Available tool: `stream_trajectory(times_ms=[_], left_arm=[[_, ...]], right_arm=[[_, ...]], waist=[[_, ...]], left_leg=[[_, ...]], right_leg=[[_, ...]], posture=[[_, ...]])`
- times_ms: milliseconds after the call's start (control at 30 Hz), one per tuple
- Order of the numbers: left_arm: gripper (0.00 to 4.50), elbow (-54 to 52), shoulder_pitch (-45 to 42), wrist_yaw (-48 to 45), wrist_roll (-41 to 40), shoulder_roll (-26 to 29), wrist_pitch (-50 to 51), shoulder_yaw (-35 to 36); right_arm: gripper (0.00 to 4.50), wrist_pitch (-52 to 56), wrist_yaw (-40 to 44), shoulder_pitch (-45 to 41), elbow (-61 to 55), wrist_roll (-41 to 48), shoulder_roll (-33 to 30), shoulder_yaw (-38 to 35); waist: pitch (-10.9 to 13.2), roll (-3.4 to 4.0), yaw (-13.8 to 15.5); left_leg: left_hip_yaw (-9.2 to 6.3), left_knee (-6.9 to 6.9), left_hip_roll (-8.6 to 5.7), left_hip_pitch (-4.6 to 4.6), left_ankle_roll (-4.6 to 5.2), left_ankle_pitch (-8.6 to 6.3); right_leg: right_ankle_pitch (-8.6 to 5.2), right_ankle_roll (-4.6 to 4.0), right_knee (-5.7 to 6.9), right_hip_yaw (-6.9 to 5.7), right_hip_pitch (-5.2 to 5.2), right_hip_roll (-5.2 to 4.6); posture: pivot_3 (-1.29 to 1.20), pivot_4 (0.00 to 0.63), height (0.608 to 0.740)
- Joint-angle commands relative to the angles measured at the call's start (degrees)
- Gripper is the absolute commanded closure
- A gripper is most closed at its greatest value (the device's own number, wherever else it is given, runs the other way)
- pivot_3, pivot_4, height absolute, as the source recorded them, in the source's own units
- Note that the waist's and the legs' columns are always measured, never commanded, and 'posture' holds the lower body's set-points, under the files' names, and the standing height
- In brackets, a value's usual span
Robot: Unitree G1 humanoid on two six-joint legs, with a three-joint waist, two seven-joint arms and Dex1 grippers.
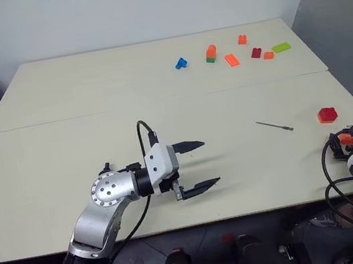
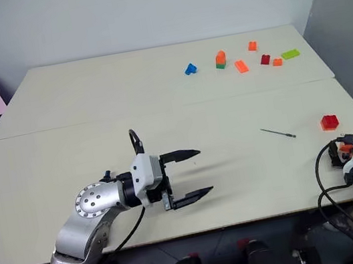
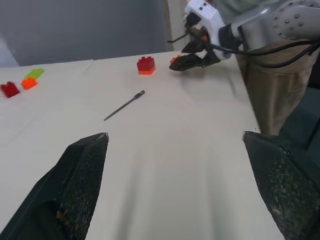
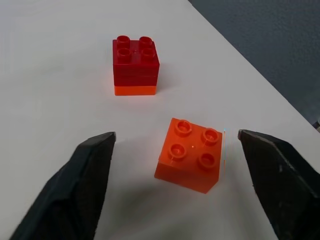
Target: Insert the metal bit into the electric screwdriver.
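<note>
On the beige worktop (image 1: 66,164) ahead of you, the thin dark grey metal bit (image 1: 274,126) lies alone, right of your released left hand (image 1: 197,166). Your right wrist view shows the right hand (image 4: 175,185) spread wide around an orange four-stud block (image 4: 190,155), not touching it.

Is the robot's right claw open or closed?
Open. The right gripper has its two black fingers spread wide apart, with an orange brick sitting loose on the table between them, untouched.
</note>
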Motion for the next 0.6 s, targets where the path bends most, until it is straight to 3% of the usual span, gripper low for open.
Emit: stream_trajectory(times_ms=[33, 100, 200, 267, 467, 600], left_arm=[[0.00, -5.6, -0.2, 10.6, 4.6, 2.5, 10.0, 6.2], [0.00, -7.0, 0.2, 12.3, 4.5, 3.4, 13.7, 7.2], [0.00, -13.3, 3.5, 17.8, 2.6, 5.6, 28.3, 16.1], [0.00, -16.6, 4.9, 19.8, 2.0, 6.8, 35.8, 19.1], [0.00, -24.5, 9.1, 22.5, -1.3, 7.7, 52.3, 32.7], [0.00, -24.4, 7.1, 23.9, -2.5, 7.5, 62.4, 38.6]], right_arm=[[0.01, -9.5, 12.6, 0.6, -6.4, 2.5, -6.5, 4.5], [0.01, -10.7, 15.7, 0.5, -7.5, 4.0, -7.8, 6.1], [0.01, -11.2, 32.9, -4.2, -12.3, 9.8, -15.1, 16.4], [0.01, -10.6, 39.6, -7.2, -12.3, 11.9, -18.1, 20.8], [0.01, -13.7, 53.3, -22.1, -2.3, 13.3, -18.2, 31.0], [0.01, -16.6, 58.3, -27.0, 3.7, 12.1, -17.4, 34.6]], waist=[[0.0, 0.00, -0.4], [0.0, -0.01, -0.7], [0.1, -0.03, -1.4], [0.2, -0.15, -1.9], [0.3, -0.46, -1.1], [0.3, -0.54, -0.4]], left_leg=[[0.01, 0.00, 0.00, 0.01, 0.00, 0.00], [-0.01, -0.02, 0.04, 0.07, 0.00, 0.00], [-0.07, -0.02, 0.05, 0.04, 0.00, 0.00], [-0.07, 0.00, 0.10, 0.04, 0.00, 0.00], [-0.22, 0.01, 0.07, 0.00, -0.01, 0.00], [-0.31, 0.00, 0.05, 0.01, -0.01, 0.00]], right_leg=[[-0.01, -0.02, 0.00, 0.02, 0.00, 0.00], [-0.01, -0.01, 0.00, 0.00, 0.03, 0.02], [0.01, 0.04, -0.02, -0.08, 0.03, 0.03], [0.05, 0.11, 0.01, -0.08, 0.00, 0.05], [0.05, 0.10, -0.04, -0.27, 0.06, 0.02], [0.05, 0.10, -0.07, -0.37, 0.09, 0.01]], posture=[[0.00, 0.150, 0.740], [0.00, 0.150, 0.740], [0.00, 0.150, 0.740], [0.00, 0.150, 0.740], [0.00, 0.150, 0.740], [0.00, 0.150, 0.740]])
